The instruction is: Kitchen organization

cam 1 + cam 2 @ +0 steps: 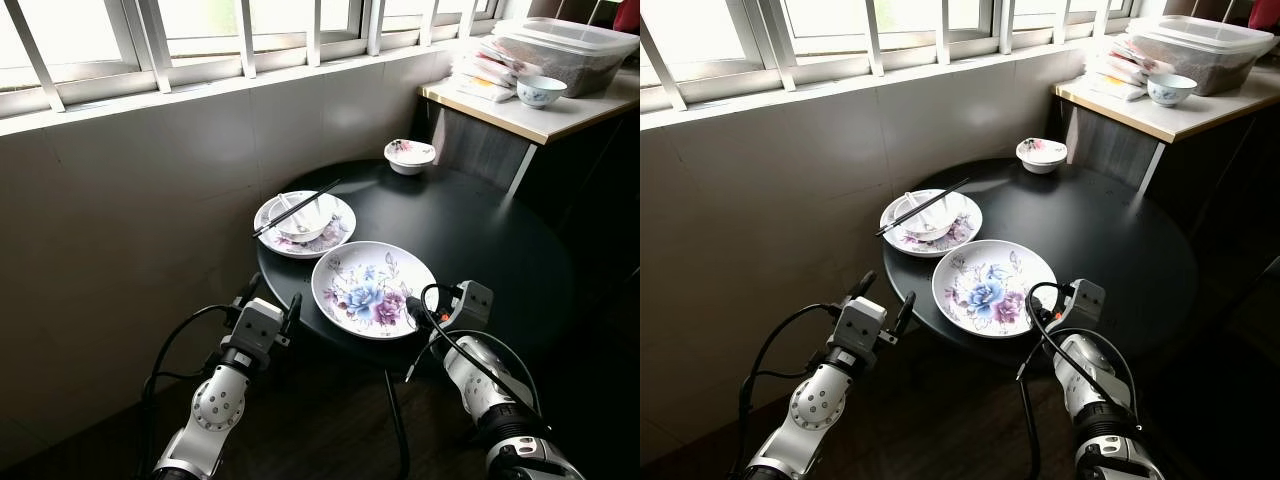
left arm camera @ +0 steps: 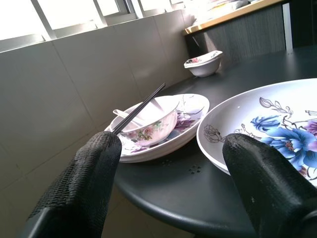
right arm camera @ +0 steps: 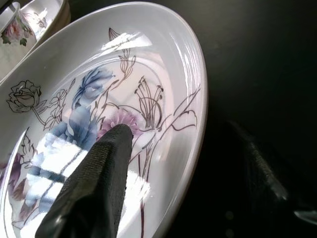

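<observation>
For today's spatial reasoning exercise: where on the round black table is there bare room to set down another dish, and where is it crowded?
The round table is bare across its right half, between the small bowl and the large flowered plate. The left side is crowded: that plate sits close to the plate holding a bowl and chopsticks, with the right gripper astride the large plate's rim.

Bright daylight pours through the barred window [image 1: 200,35] above a grey tiled wall [image 1: 130,220], round black surface [image 1: 480,240] beside a pale counter [image 1: 560,115], dark floor [image 1: 330,430] below
</observation>
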Robot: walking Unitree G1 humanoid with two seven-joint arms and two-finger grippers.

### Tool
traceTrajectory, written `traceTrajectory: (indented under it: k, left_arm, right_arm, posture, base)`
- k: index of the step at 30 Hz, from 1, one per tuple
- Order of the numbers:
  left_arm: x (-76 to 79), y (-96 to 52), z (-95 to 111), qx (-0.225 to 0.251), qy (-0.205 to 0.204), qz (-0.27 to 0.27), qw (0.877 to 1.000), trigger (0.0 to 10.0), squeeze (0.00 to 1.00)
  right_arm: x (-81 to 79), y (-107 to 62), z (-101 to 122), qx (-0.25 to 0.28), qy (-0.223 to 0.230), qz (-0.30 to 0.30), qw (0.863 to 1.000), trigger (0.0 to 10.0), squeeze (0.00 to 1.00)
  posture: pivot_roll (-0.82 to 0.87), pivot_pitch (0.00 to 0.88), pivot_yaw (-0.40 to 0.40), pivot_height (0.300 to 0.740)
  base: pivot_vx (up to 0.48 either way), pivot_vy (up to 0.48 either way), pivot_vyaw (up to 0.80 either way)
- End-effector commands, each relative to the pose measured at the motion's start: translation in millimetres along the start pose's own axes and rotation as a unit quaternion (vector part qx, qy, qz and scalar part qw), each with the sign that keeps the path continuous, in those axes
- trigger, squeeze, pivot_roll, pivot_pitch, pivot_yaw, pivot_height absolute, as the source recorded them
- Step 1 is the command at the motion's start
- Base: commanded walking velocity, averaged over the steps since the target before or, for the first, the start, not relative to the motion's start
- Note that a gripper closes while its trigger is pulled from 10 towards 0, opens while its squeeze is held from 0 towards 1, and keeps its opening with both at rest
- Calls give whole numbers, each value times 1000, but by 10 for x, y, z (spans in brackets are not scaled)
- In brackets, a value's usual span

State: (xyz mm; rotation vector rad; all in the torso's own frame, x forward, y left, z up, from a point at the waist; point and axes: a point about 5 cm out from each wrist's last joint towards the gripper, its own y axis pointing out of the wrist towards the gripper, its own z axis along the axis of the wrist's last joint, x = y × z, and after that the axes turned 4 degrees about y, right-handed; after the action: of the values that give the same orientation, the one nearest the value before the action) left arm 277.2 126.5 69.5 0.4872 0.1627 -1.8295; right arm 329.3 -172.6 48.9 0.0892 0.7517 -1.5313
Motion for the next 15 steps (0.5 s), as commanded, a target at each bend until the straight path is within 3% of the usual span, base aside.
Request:
traceTrajectory:
  k: [1,2,3,4,6,15]
  left_arm:
    - [-9,15,-3,1,5,0,1000,10000,0]
    - [-11,14,-6,1,5,0,1000,10000,0]
    - [-11,14,-7,0,5,1,1000,10000,0]
    - [-11,14,-7,0,5,1,1000,10000,0]
    - [-16,11,-16,-3,6,1,1000,10000,0]
    - [-17,7,-24,-5,7,0,1000,10000,0]
  right_arm:
    - [-17,2,-211,-50,-8,-12,999,7373,0]
    - [2,1,-218,-51,-3,-23,998,3490,0]
    - [25,0,-219,-52,2,-35,998,1686,0]
    - [25,0,-219,-52,2,-35,998,1686,0]
    - [93,-7,-202,-46,22,-70,996,0,0]
    - [152,-16,-96,-21,57,-117,991,0,0]
  posture:
    - [59,0,-20,740]
    - [61,0,-21,740]
    - [61,0,-21,740]
    - [61,0,-21,740]
    - [62,0,-21,740]
    - [58,0,-19,740]
  base:
    - [0,0,0]
    - [0,0,0]
    - [0,0,0]
    - [0,0,0]
    - [0,0,0]
    - [0,0,0]
